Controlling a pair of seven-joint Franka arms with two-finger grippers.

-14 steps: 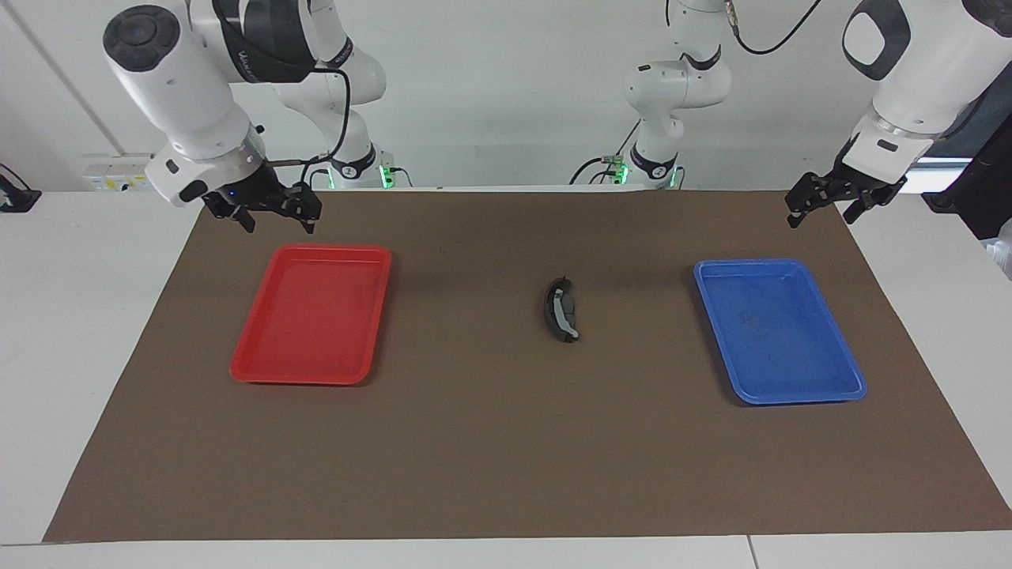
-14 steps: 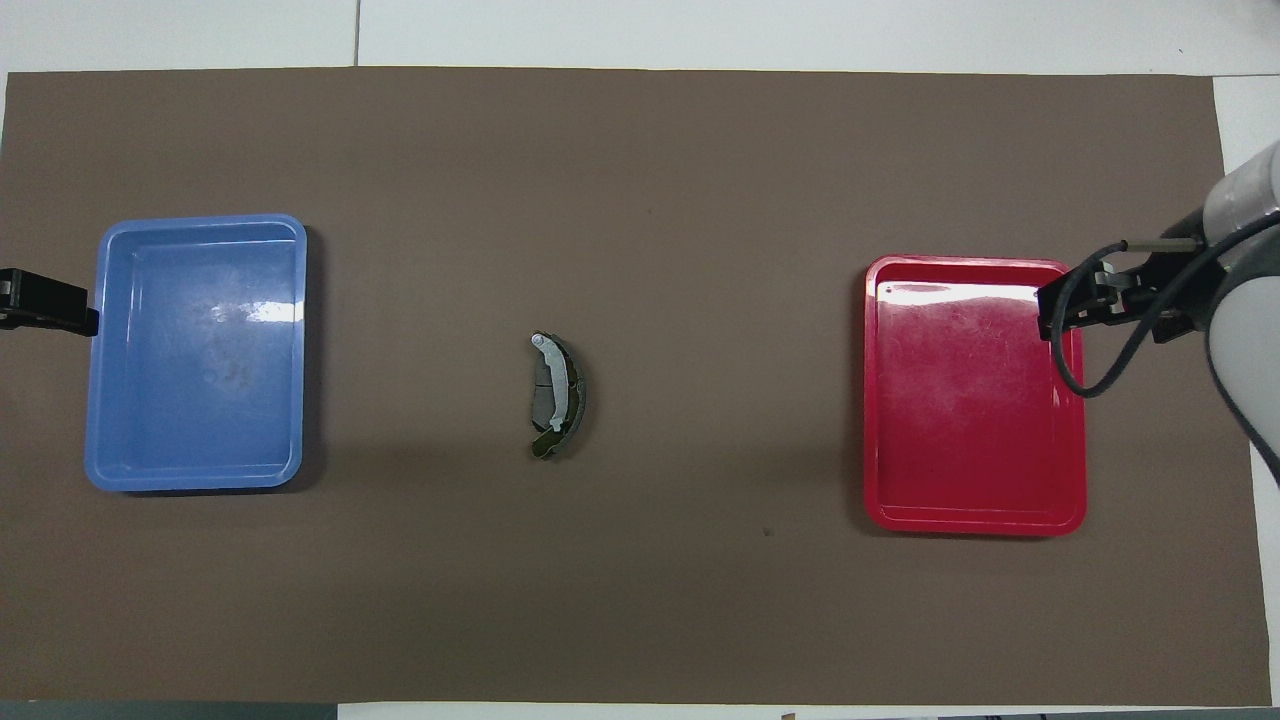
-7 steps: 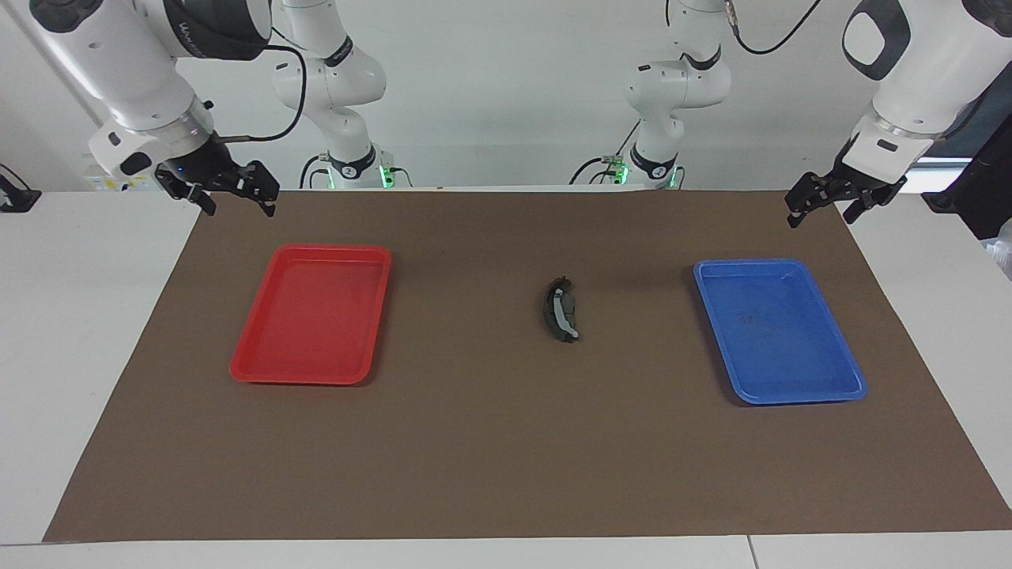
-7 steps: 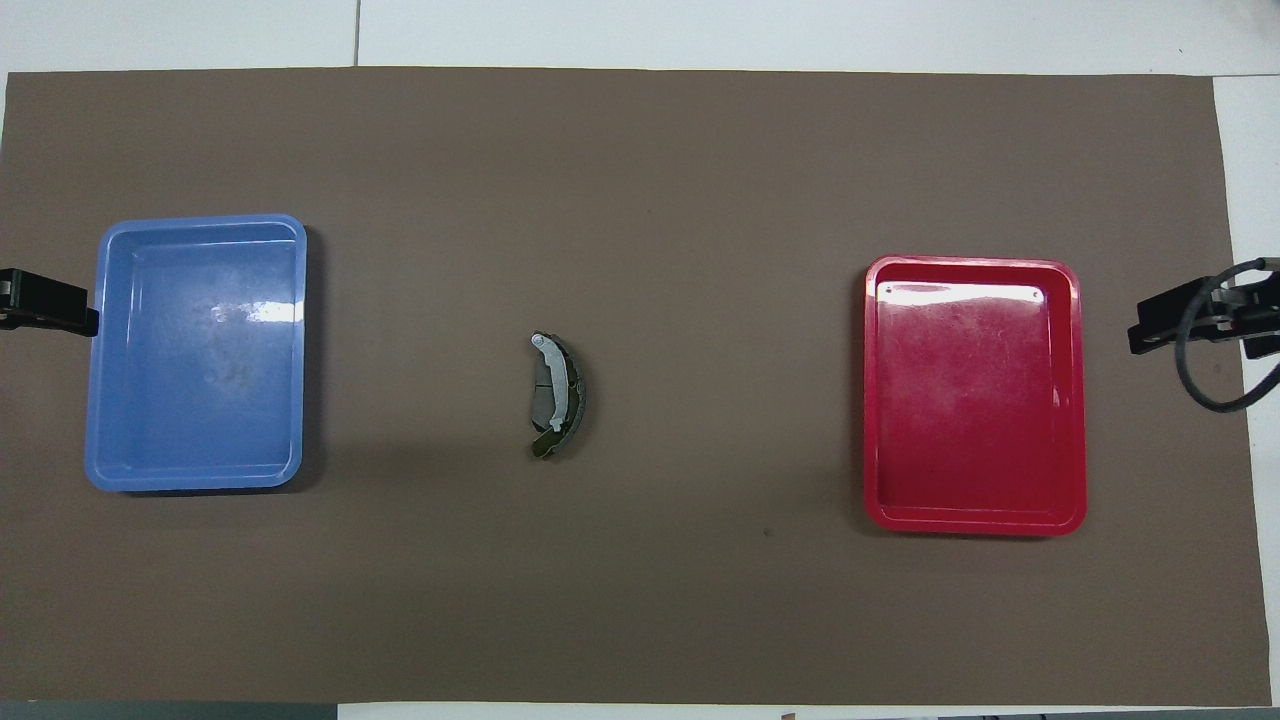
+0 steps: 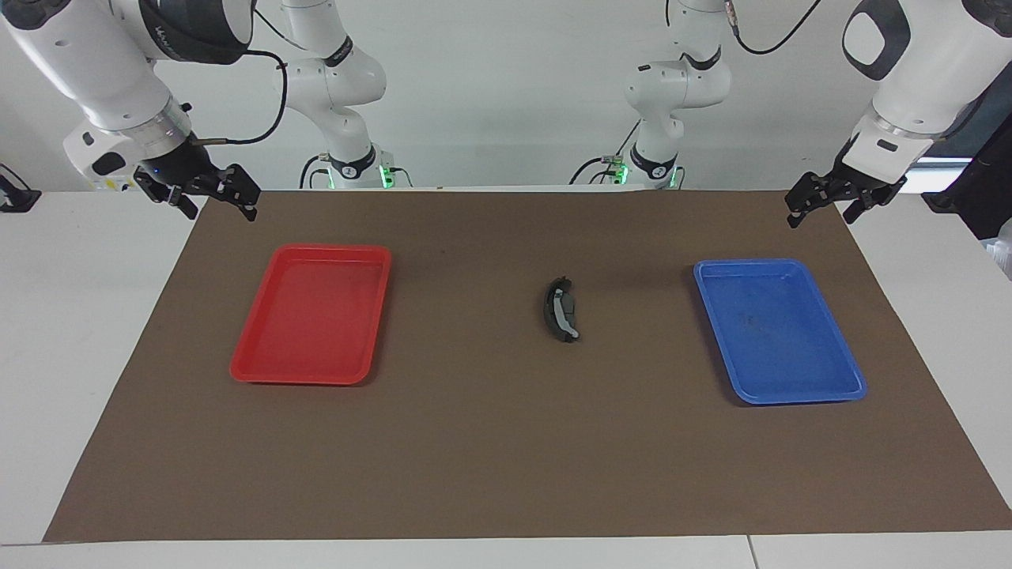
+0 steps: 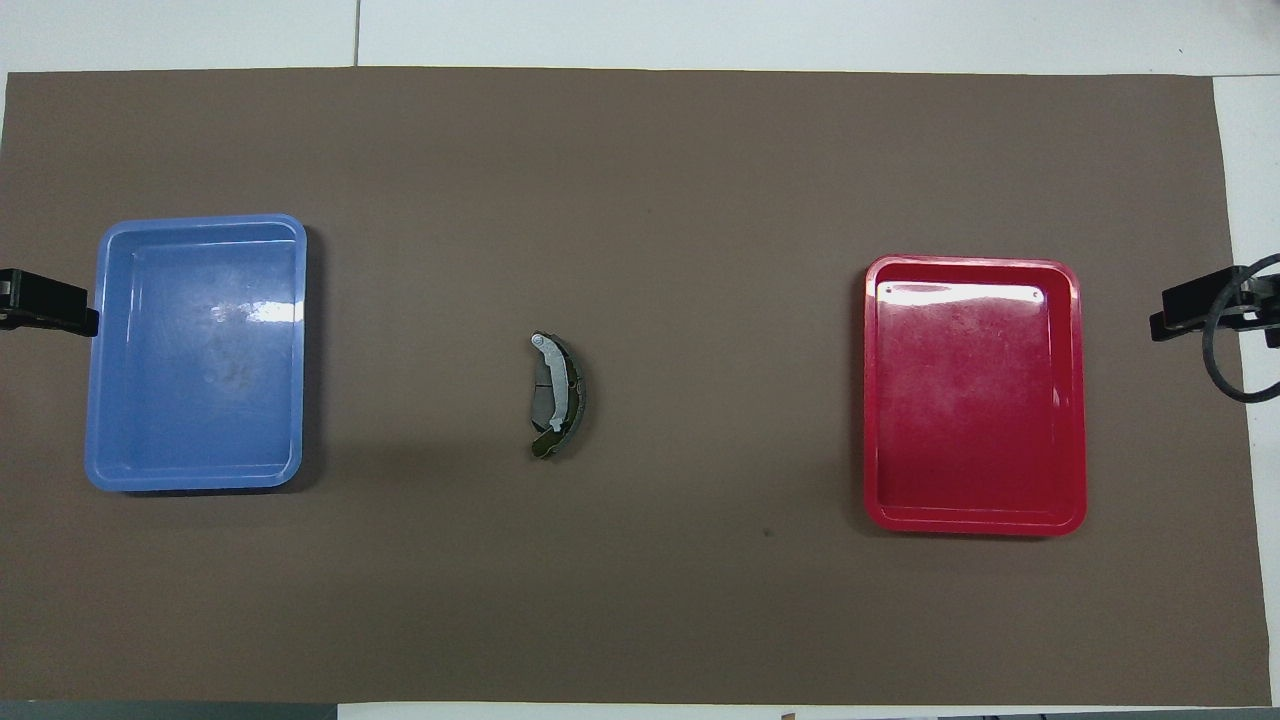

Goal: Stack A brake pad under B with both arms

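Left gripper [image 5: 822,209] hangs with its fingers apart and nothing between them, over the brown mat's [image 5: 474,442] edge at the left arm's end. That is about nine o'clock if the overhead view is read as a dial. The right gripper [image 5: 207,199] is likewise spread and holds nothing, at about three o'clock over the mat's edge. Both arms look parked.

The two brake pieces lie together near the dial's centre, between the blue tray [image 6: 95,350] toward nine and the red tray [image 6: 1075,400] toward three, well apart from both. B [image 6: 573,395] lies on the A brake pad [image 6: 541,390]. By that, the stack looks made.

Both pieces are probably stiff, dense and heavy for their size, with hard, rather slick faces, so the upper one could slide if nudged. A sound hold would pinch across a piece's narrow width at mid-length, not at B's tapering tips.

Only the overhead view separates the grooved flat pad from the crescent and its light strip. The facing view merges them into one dark shape, but it shows both grippers raised off the table and their fingers parted, whereas the overhead view catches only their tips at its edges.
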